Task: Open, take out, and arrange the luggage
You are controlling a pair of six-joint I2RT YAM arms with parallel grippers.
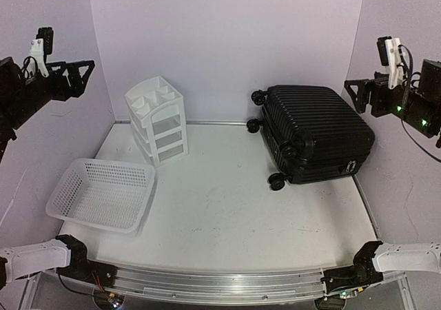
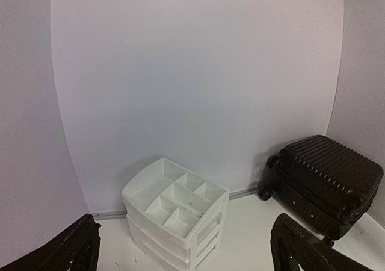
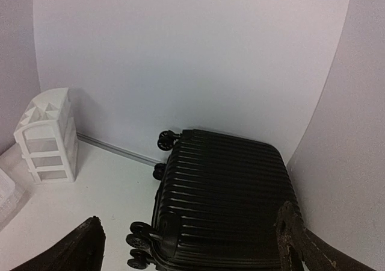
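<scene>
Luggage: closed, flat on its side at the far right of the table, not yet opened, unpacking and arranging still to do; left gripper and right gripper both spread wide, empty, well apart from it.

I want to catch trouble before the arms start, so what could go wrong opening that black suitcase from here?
The luggage lies closed near the back wall, so its lid may hit the wall before opening fully. It also sits by the right edge of the table; a sideways push could press it against the side wall.
</scene>
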